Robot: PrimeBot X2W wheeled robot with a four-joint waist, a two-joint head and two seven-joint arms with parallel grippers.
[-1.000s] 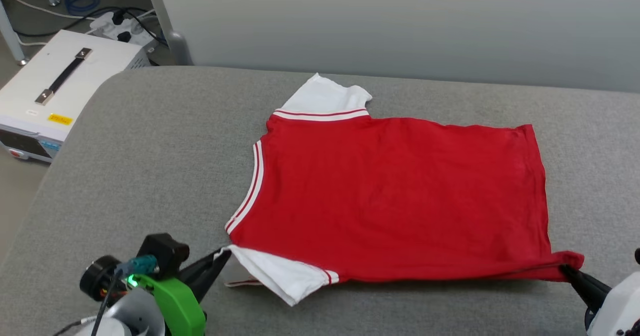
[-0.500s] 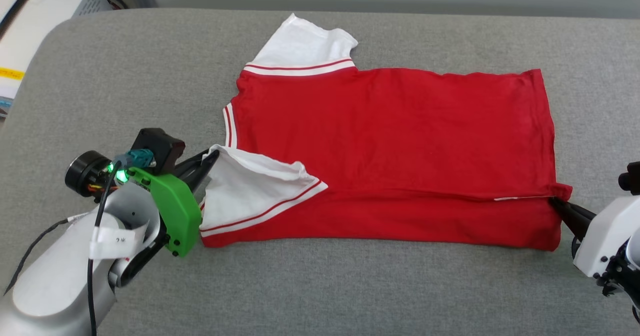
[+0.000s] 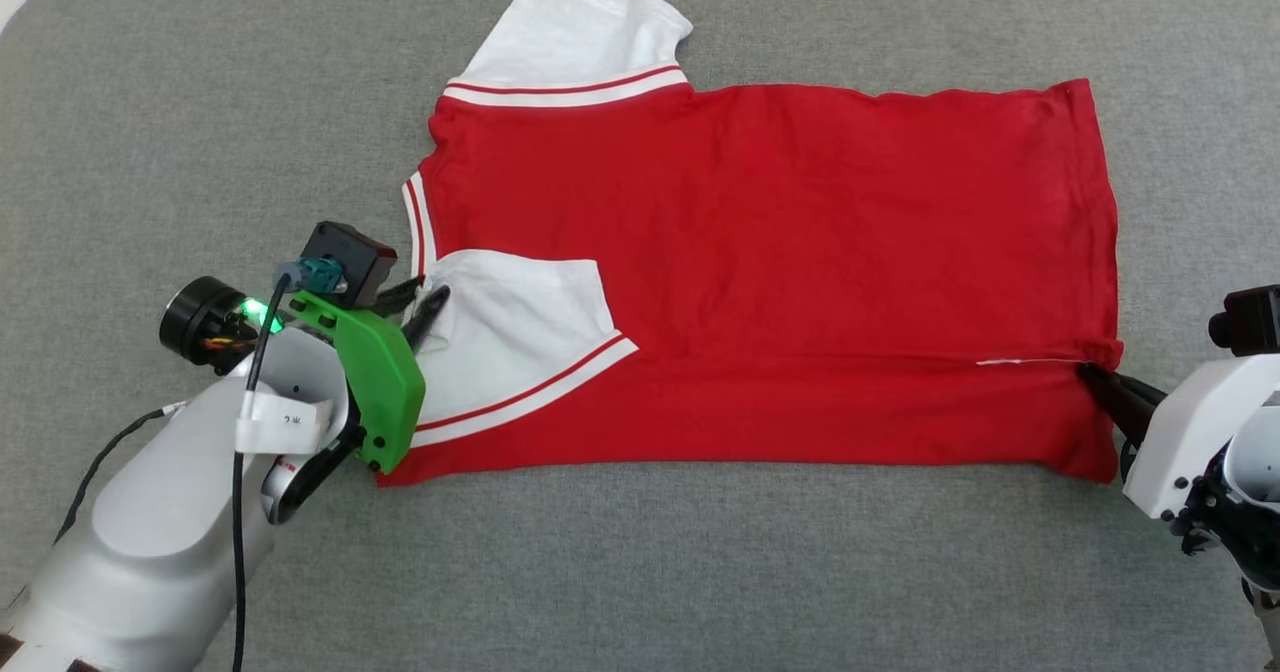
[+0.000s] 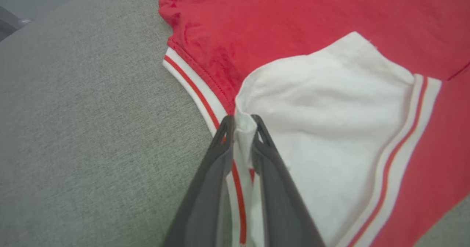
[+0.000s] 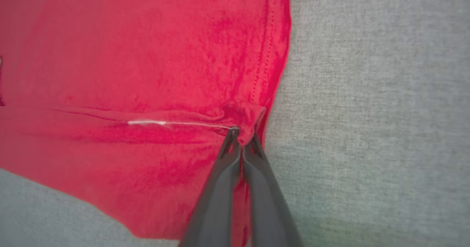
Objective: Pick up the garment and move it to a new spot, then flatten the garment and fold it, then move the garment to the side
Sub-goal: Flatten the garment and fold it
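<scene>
The garment (image 3: 780, 252) lay flat on the grey cushion (image 3: 650, 572) in the head view, long axis running 9 to 3 o'clock, collar toward 9.

Left wrist view: the left gripper (image 4: 242, 124) stood slightly parted around white sleeve fabric.

Right wrist view: the right gripper (image 5: 240, 136) pinched the red hem corner tight.

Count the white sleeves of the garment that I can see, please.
2. One white sleeve lies flat at the far edge of the garment. The other sleeve is folded onto the red body, near the left pincer. None seems hidden.
</scene>
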